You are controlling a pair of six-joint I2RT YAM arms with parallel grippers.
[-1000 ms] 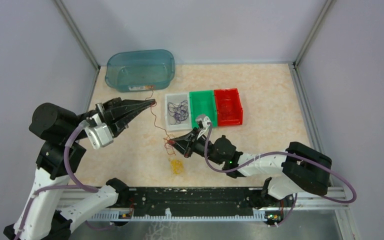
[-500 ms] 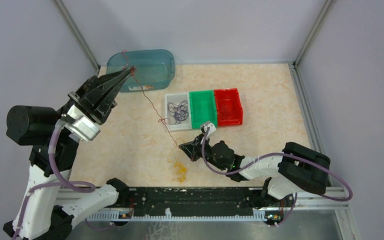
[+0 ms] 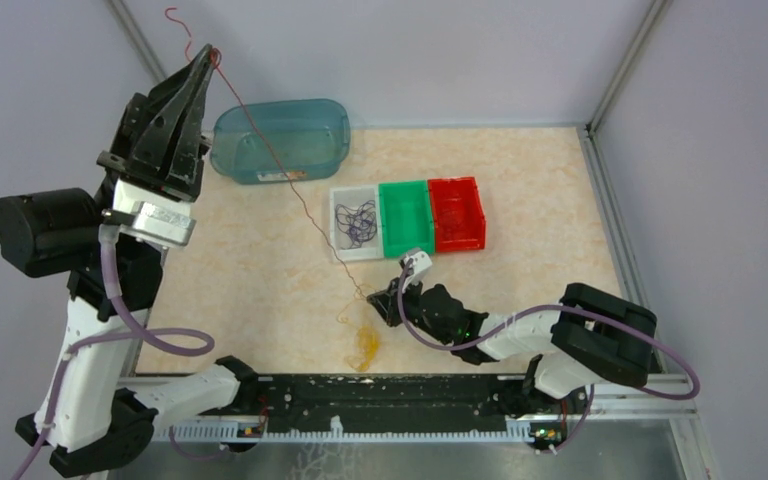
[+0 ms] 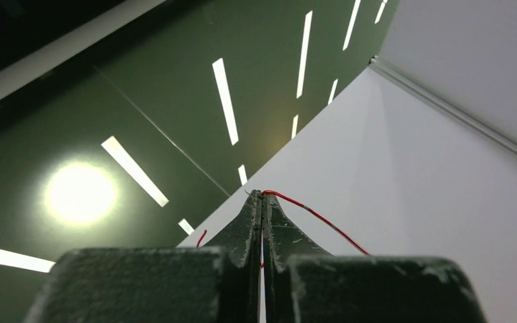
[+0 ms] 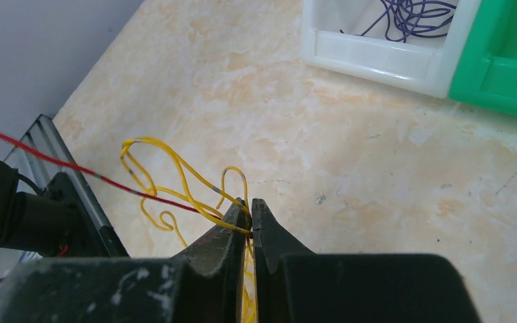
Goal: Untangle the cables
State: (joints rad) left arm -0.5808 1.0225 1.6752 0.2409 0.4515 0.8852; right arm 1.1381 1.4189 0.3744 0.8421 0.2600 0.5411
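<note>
Raised high, tips pointing up toward the back wall: left gripper [image 3: 206,58], jaws pressed flat together on red wire [image 3: 290,185]. Above those tips, a short free curl; below them, one taut slant down and across to right gripper [image 3: 376,301].

Low over table [image 3: 540,200], right tips all but closed, nipping a loop of yellow wire [image 5: 175,171]. Red wire into the same nip; whether clamped there too, not clear. Rest of yellow wire in a loose clump ahead-left of and under the right tips, toward the near rail [image 3: 380,385].

Ahead and right of the right tips: white bin [image 3: 334,222] holding purple wires [image 3: 356,220], then green bin [image 3: 406,215] and red bin [image 3: 457,212] side by side, touching.

Below the left tips, behind the upper stretch of red wire: teal tub [image 3: 280,140]. Closest to the taut stretch lower down: white bin's near-left corner, just beside it in the top view; contact not clear.
</note>
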